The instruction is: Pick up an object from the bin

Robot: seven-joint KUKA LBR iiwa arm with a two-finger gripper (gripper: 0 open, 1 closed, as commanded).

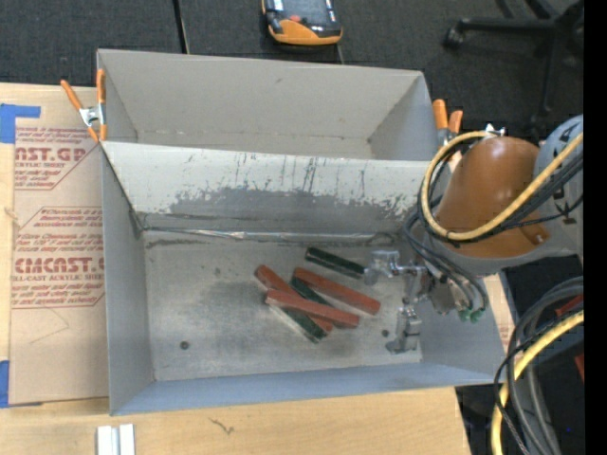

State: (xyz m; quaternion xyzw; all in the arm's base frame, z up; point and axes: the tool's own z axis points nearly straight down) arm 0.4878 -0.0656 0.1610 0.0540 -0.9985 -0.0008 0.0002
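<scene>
Against the left wall of the grey bin [123, 282] the metal floor is scuffed and dull, and the loose things start only near the middle of the floor. They are flat, narrow bars in a small heap [308, 303], all slanting down toward the front right corner. Furthest left is a long red-brown bar [305, 296], running from the centre of the floor toward the right wall. Just under it, nearer the front wall, a dark green bar [296, 318] shows a pale edge, and the red-brown end beside it belongs to another bar that crosses under the long one. Above them a third red-brown bar [340, 291] lies clear of the long one, and its right end comes closest to the robot's hand. Apart from the heap, near the foot of the sloped back wall, is a dark green bar [334, 262] whose right tip points at the hand. The gripper [396, 301] is down at the floor near the right wall, just beside those two right ends. Its two fingers are spread apart, one [384, 266] toward the back wall and the other toward the front wall, with grey floor between them. Over the bin's right rim the arm's rounded orange cover [488, 197] bulges, ringed by yellow cables [433, 183].
</scene>
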